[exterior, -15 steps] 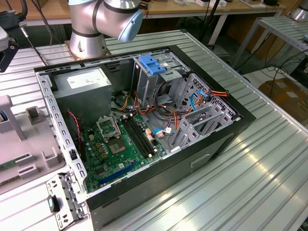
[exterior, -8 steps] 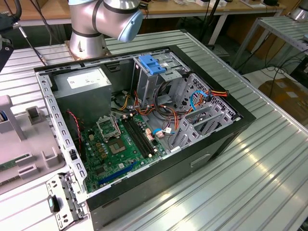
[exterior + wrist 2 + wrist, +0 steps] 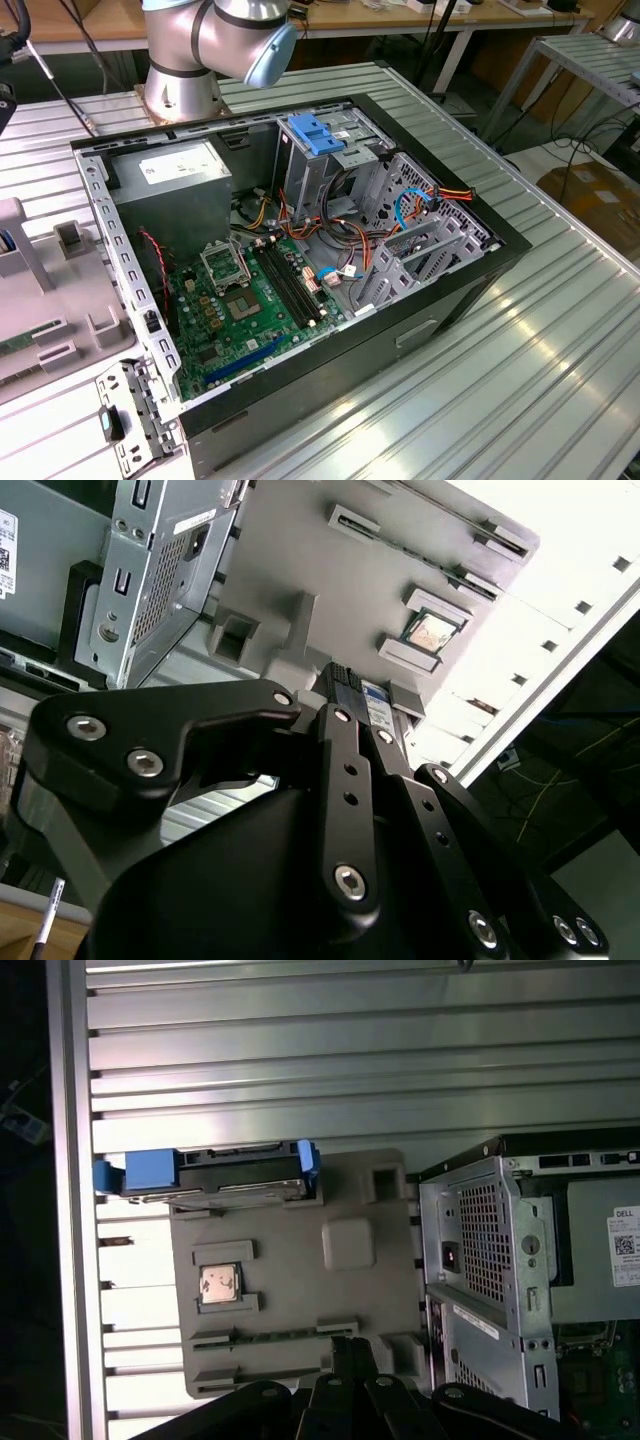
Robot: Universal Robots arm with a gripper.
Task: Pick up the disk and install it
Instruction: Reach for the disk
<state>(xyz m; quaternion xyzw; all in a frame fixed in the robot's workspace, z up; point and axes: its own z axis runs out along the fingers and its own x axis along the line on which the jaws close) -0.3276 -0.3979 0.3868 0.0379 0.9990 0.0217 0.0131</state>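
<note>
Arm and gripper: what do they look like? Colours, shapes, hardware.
In the exterior view the arm is silver-grey tubing with a pale blue joint cap on a round base. In the second wrist view the gripper is matte black, built of flat linked bars with rounded ends, pinned by silver screws.

My gripper (image 3: 352,1352) hangs above the grey tray (image 3: 300,1260), near its middle, and the air between us is open. The tray's raised blocks and the chip (image 3: 220,1284) in its recess stay low. Past the disk's edge of the tray I have bare ribbed table (image 3: 350,1070). The computer case (image 3: 490,1240) rises like a wall just beside another tray edge. Inside it, in the exterior view, cables (image 3: 350,245) crowd around the drive cage (image 3: 310,185) under its blue bracket (image 3: 315,133).
</note>
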